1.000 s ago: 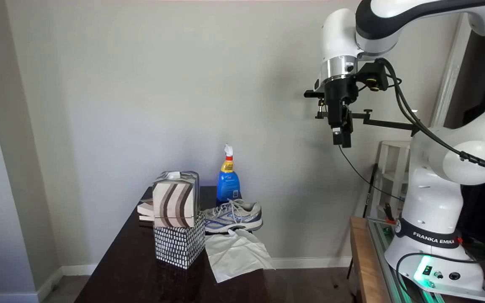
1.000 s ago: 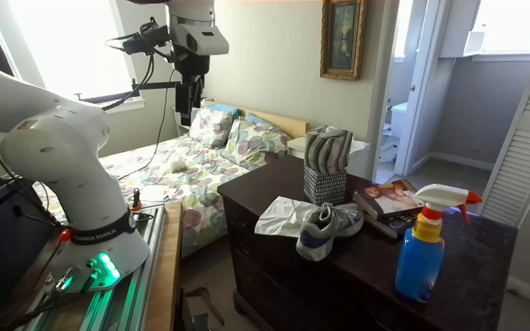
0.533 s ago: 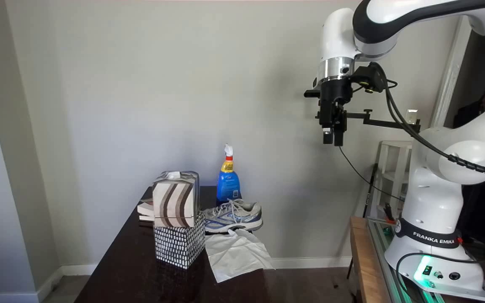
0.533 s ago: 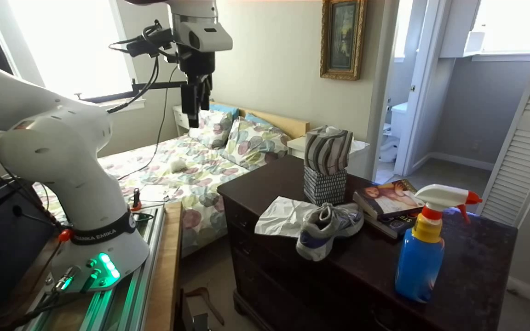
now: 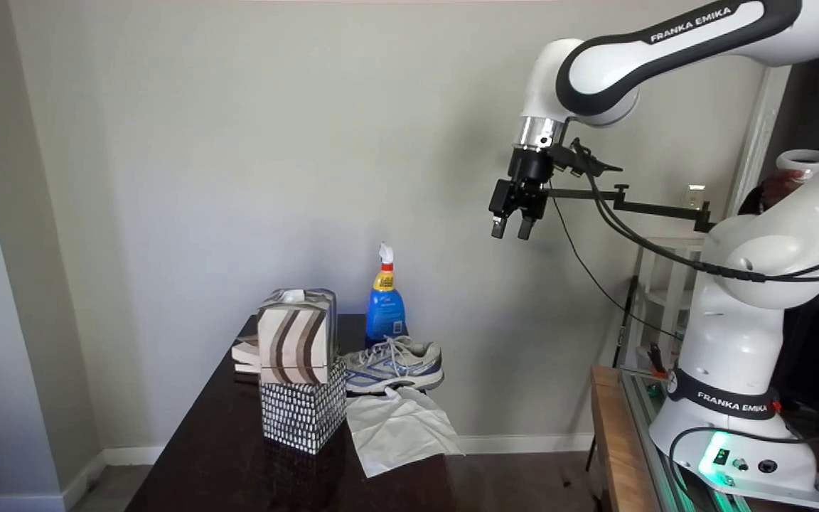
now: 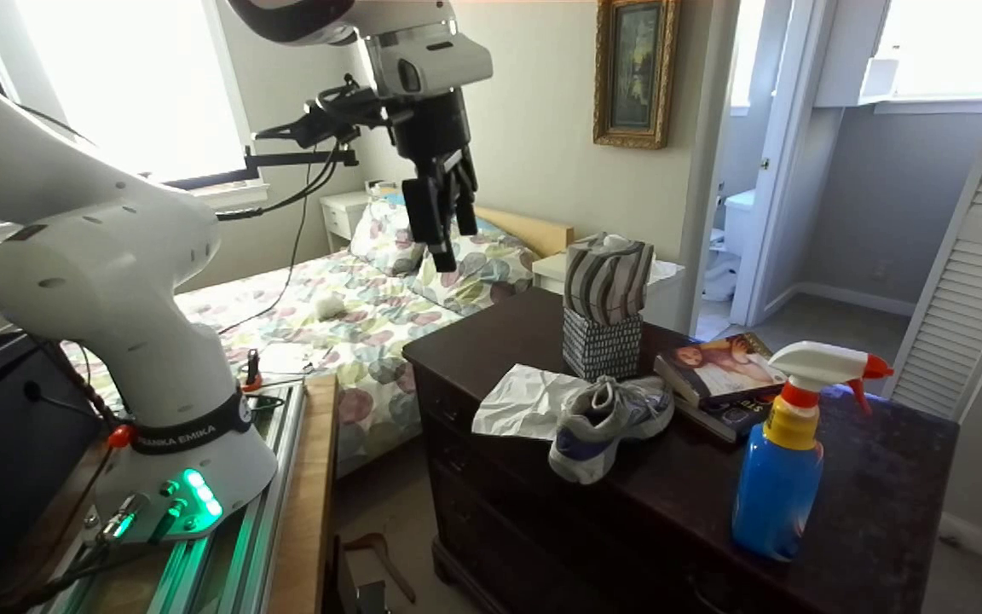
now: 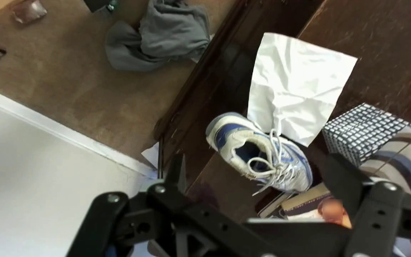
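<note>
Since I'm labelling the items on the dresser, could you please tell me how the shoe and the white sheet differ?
The shoe is bulky and rounded, while the white sheet lies nearly flat. The shoe is pale grey with blue trim; the white sheet is plain. The shoe is laced; the white sheet is creased. Both rest on the dresser, and the tool touches neither.

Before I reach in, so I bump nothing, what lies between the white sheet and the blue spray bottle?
In both exterior views, the sneaker lies between the white sheet and the blue spray bottle.
</note>
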{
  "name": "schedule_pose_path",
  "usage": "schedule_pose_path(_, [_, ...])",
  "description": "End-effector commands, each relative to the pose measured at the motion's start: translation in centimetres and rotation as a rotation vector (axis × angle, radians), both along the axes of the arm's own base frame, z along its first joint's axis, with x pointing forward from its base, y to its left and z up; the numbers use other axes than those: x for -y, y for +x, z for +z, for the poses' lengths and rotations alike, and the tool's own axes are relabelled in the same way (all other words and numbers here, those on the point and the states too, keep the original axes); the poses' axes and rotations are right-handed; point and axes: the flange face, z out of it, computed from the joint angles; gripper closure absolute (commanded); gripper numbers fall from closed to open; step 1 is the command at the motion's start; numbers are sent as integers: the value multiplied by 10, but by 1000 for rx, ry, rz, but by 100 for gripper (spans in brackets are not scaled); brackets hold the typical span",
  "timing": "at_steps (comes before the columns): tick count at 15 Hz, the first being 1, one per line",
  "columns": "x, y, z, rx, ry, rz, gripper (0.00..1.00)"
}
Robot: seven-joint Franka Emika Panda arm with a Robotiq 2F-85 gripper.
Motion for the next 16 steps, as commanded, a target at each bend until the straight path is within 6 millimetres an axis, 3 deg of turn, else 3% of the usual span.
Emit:
schedule_pose_path(1, [34, 27, -11, 46, -49, -22, 0])
schedule_pose_path(7, [64, 67, -23, 105, -130, -93, 0])
schedule_pose_path(8, [55, 51, -22, 108, -87, -59, 0])
schedule_pose_path(11, [62, 62, -26, 103, -102, -78, 0])
schedule_pose_path(16, [64, 62, -20, 132, -134, -104, 0])
